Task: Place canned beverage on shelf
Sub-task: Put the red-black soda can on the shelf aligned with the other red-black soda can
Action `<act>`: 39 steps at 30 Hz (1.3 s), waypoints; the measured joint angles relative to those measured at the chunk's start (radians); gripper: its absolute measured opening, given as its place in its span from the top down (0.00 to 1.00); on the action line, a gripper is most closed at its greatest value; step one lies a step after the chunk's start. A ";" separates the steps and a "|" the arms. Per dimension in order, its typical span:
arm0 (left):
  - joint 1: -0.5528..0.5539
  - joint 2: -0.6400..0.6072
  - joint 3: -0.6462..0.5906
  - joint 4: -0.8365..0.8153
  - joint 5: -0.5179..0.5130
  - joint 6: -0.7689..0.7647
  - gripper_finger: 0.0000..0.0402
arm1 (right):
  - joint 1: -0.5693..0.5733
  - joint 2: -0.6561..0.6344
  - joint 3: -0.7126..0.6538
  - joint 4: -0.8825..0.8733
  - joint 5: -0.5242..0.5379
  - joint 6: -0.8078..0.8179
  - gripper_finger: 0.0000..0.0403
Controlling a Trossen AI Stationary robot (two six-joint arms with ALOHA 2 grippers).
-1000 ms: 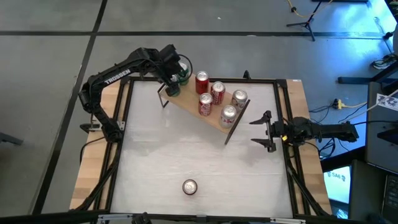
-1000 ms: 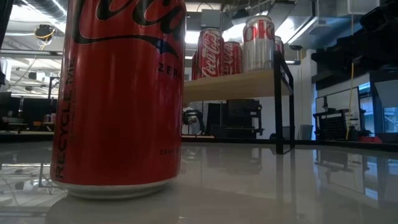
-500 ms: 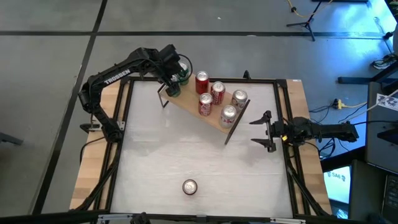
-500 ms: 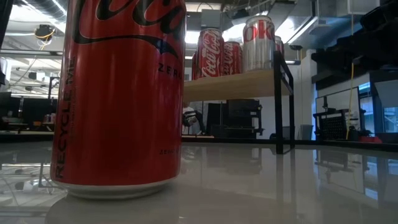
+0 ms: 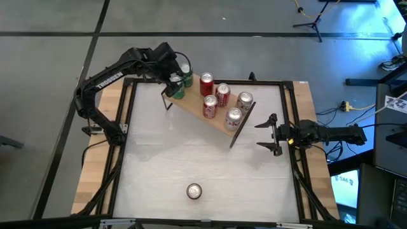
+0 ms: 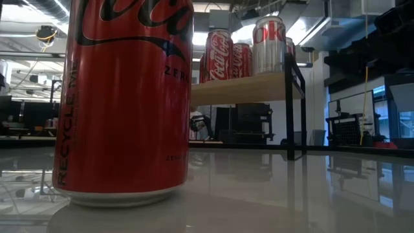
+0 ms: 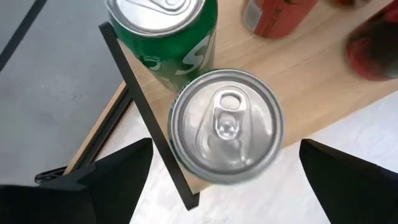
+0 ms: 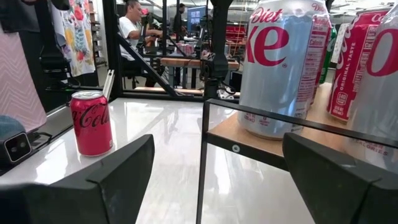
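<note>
Left wrist shows the left gripper (image 7: 217, 180) spread wide over two green cans (image 7: 227, 126) on the shelf (image 5: 210, 114) | arm has pulled back | right gripper (image 5: 272, 134) open, parked beside the shelf

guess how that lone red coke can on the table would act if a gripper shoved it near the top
The red can stands upright and is taller than it is wide, so a high shove would probably tip it. Once on its side, its round body would likely roll across the glossy white table. The smooth metal wall may feel slippery.
</note>
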 joint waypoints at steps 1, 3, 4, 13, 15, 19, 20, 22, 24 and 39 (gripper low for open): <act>0.000 -0.010 0.000 0.000 0.003 -0.001 0.02 | 0.000 0.000 0.000 -0.001 0.000 0.000 0.13; -0.001 -0.031 0.000 0.000 0.005 -0.005 0.02 | 0.000 0.001 0.000 -0.002 0.000 0.000 0.13; -0.002 -0.041 0.000 0.000 0.005 -0.006 0.02 | 0.000 0.001 0.000 -0.003 0.000 0.000 0.13; -0.023 -0.132 0.001 -0.002 0.005 -0.034 0.02 | 0.000 0.001 0.000 -0.006 0.000 0.066 0.13; -0.034 -0.152 0.001 -0.002 0.005 -0.046 0.02 | 0.000 0.001 0.000 -0.007 0.000 0.077 0.13; -0.075 -0.202 0.001 -0.002 0.005 -0.120 0.02 | 0.000 0.001 0.000 -0.007 0.000 0.075 0.13; -0.090 -0.215 0.001 -0.002 0.004 -0.143 0.02 | 0.000 0.001 0.000 -0.007 0.000 0.075 0.13; -0.130 -0.232 0.001 0.000 0.005 -0.195 0.02 | 0.000 0.001 0.000 -0.008 0.000 0.075 0.13; -0.181 -0.247 0.001 0.002 0.008 -0.252 0.02 | 0.000 0.001 0.000 -0.008 0.000 0.075 0.13; -0.681 -0.171 0.001 0.196 -0.069 -0.478 0.02 | 0.000 0.001 0.000 -0.009 0.000 0.123 0.13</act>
